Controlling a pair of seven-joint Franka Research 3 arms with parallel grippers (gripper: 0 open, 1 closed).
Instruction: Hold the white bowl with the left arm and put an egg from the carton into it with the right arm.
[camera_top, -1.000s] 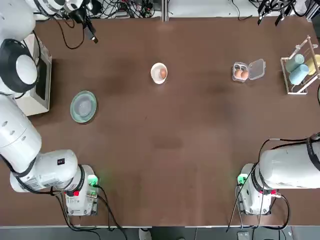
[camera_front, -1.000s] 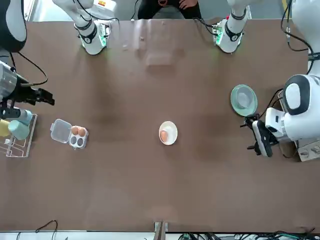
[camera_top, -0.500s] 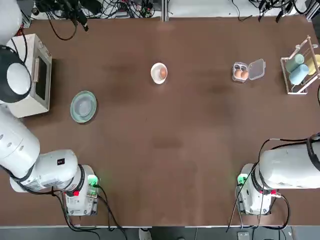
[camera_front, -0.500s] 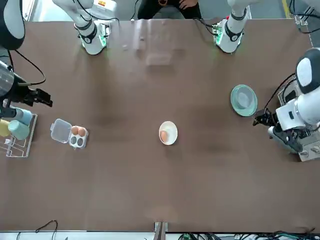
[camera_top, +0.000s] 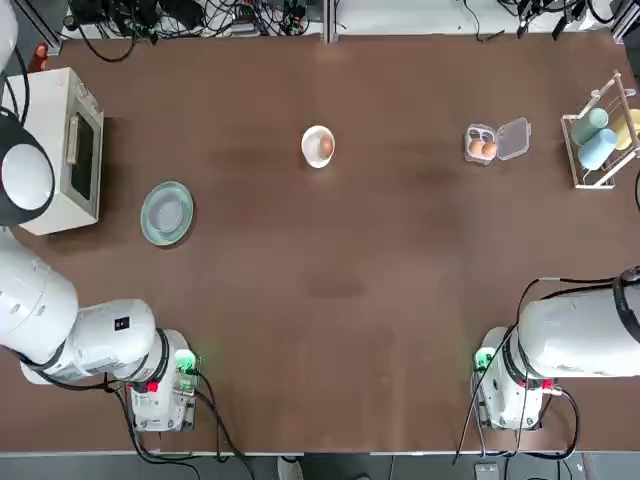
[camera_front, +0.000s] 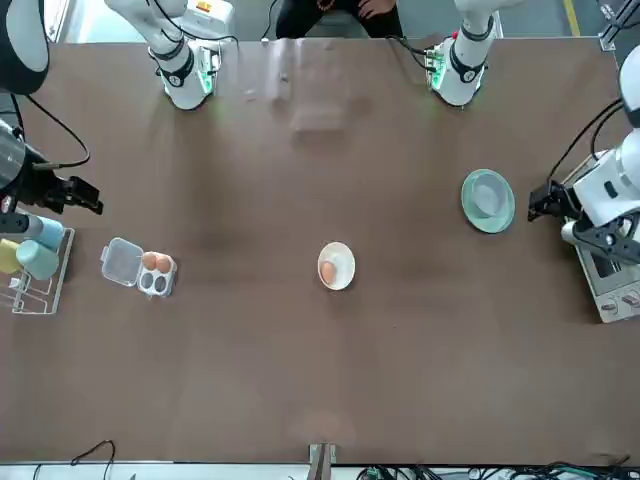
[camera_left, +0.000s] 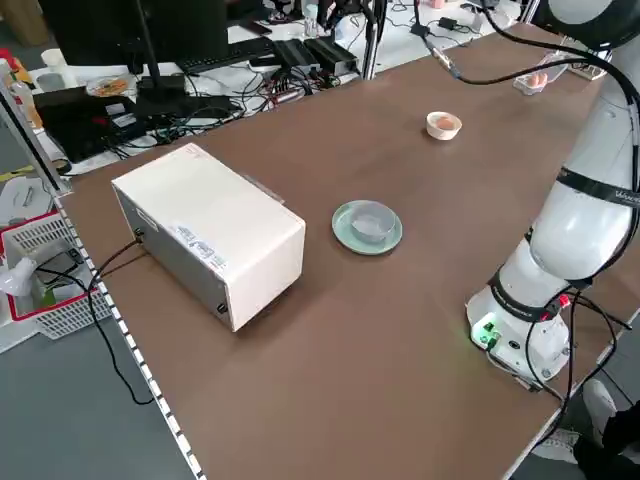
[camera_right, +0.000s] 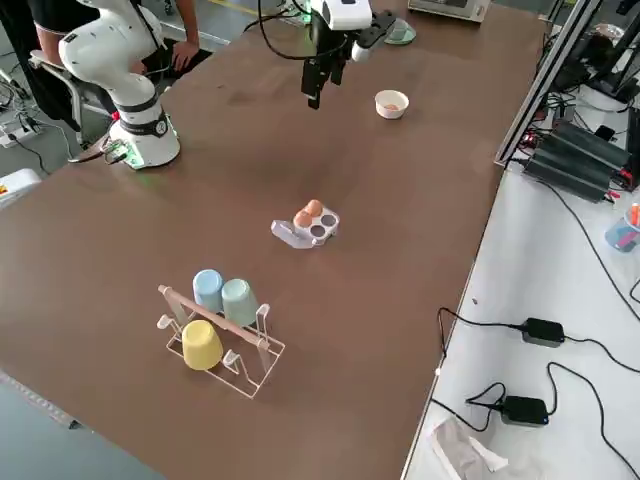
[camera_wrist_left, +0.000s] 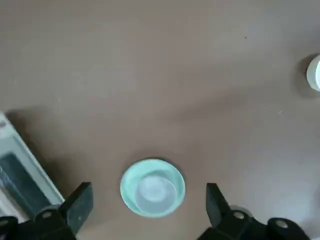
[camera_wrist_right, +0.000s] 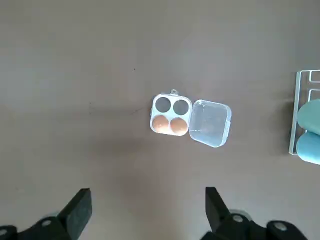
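The white bowl (camera_top: 318, 146) sat mid-table at the far side, one egg (camera_top: 325, 148) already inside it. Well apart to the robot's right lay the carton (camera_wrist_right: 189, 120), lid open, with two eggs (camera_wrist_right: 169, 125) and two empty cells. The eggs looked smooth, light and fragile, best pinched gently across the middle; the bowl looked stiff and light, best steadied at its rim. One grey-green plate (camera_wrist_left: 152, 187) lay below the left gripper (camera_wrist_left: 149, 210), whose fingers were spread wide and empty. The right gripper (camera_wrist_right: 147, 212) hung above the carton, equally wide and empty
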